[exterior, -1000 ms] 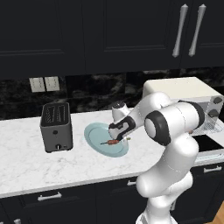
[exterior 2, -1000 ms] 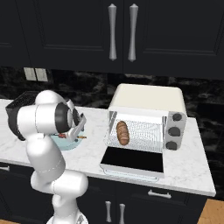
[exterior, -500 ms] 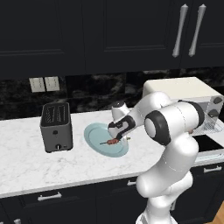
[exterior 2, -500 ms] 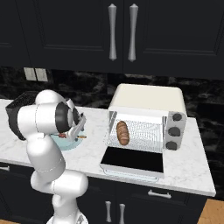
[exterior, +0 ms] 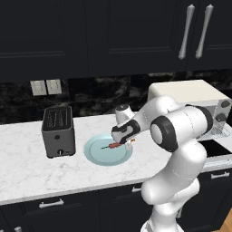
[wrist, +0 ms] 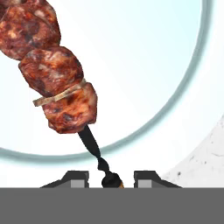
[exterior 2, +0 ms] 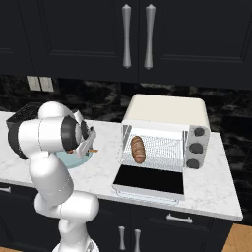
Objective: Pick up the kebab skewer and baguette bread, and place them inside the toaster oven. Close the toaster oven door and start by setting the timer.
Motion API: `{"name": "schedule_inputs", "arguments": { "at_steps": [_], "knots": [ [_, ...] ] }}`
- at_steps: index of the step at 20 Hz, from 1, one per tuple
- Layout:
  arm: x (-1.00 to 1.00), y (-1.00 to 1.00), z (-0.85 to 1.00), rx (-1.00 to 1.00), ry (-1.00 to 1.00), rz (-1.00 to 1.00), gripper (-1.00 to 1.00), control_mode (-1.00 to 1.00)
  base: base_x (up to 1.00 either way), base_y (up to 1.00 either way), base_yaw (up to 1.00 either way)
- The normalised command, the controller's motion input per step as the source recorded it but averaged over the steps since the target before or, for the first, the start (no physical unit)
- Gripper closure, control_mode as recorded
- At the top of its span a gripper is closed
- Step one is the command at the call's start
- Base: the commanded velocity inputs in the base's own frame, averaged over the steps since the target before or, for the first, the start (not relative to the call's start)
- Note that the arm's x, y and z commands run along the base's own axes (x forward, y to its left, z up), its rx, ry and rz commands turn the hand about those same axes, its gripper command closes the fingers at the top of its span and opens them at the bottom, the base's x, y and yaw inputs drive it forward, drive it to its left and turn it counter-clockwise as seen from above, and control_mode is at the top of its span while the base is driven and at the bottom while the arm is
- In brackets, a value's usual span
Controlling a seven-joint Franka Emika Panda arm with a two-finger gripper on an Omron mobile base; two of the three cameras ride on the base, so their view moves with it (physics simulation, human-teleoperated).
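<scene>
Where the white marble desk (exterior: 27, 167) runs across the middle of the left base view under black upper cabinets (exterior: 90, 36) with silver handles, a dark-grey slot toaster (exterior: 58, 132) stands at centre left and a pale blue plate (exterior: 97, 154) lies just right of it. In the right base view the cream toaster oven (exterior 2: 165, 133) sits right of centre, its dark glass toaster oven door (exterior 2: 150, 179) folded down flat toward the front edge, and the baguette bread (exterior 2: 138, 149) lies on the wire rack inside, toward the left. The white arm rises from the lower right of the left base view, bends at a bulky elbow and reaches left and down over the plate. Its end effector (exterior: 121, 144) hangs low at the plate's right edge, at the stick end of the kebab skewer (exterior: 113, 145). In the hand view the skewer's meat chunks run toward the upper left over the plate, and the dark stick end sits between the two fingertips (wrist: 75, 178), which stand close either side of it; whether they already pinch it I cannot tell.
</scene>
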Motion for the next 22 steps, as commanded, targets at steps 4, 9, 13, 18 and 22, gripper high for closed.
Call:
{"name": "schedule_inputs", "arguments": {
  "at_steps": [4,9,13,18,22],
  "knots": [
    [-0.29,-0.02,0.72,0.02,0.00,0.00,1.00,-1.00,0.00,0.00,0.00],
    [-0.81,-0.35,0.91,0.07,0.00,-0.06,1.00,-1.00,0.00,0.00,0.00],
    [-1.00,-0.67,0.77,0.12,-0.02,-0.21,1.00,-1.00,0.00,0.00,0.00],
    [-1.00,-0.72,0.76,0.13,-0.04,-0.28,1.00,-1.00,0.00,0.00,0.00],
    [-0.93,-0.90,0.76,0.07,-0.01,-0.33,1.00,-1.00,0.00,0.00,0.00]
  ]
}}
